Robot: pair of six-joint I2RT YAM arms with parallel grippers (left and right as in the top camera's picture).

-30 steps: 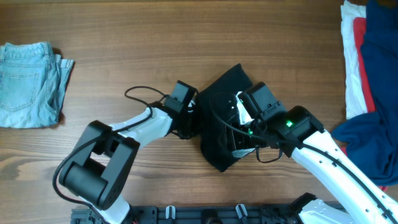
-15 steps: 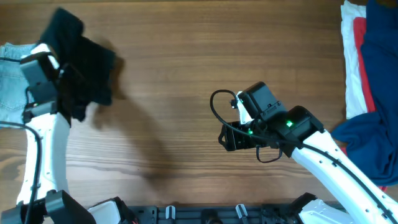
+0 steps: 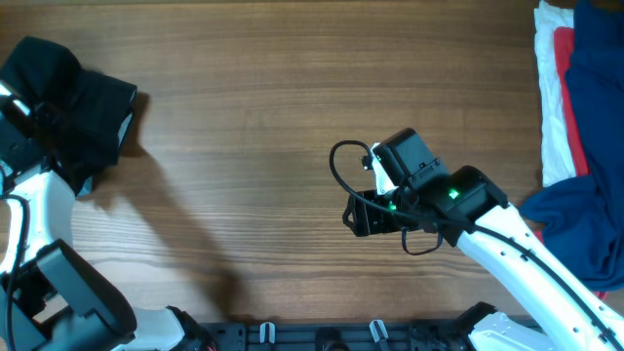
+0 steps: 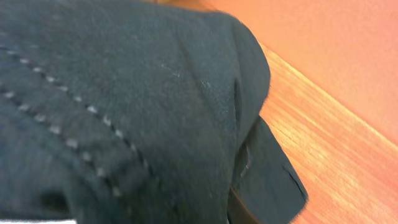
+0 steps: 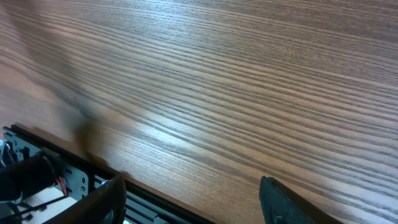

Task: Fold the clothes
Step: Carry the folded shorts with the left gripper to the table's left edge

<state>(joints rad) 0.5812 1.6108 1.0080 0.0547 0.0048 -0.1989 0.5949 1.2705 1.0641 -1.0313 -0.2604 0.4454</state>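
The folded black garment (image 3: 83, 97) is at the table's far left edge, bunched around my left gripper (image 3: 27, 115). It fills the left wrist view as dark fabric (image 4: 124, 106) with a pale stitched line, and it hides the fingers. The gripper seems shut on it, since the garment came over with the arm. My right gripper (image 3: 353, 215) is open well above bare wood right of the table's middle. Its two dark fingertips (image 5: 283, 202) stand wide apart with nothing between them (image 5: 193, 205). More clothes, blue (image 3: 585, 205), red and white (image 3: 553, 88), lie heaped at the right edge.
A black rail (image 3: 322, 336) with clips runs along the table's front edge, close under the right gripper, and shows as the rail (image 5: 37, 177) in the right wrist view. The left arm's shadow (image 3: 185, 224) crosses the wood.
The left arm has swung from the table's middle to the far left, carrying the black garment along. The light blue jeans seen there earlier are now covered. The right arm has stayed put.
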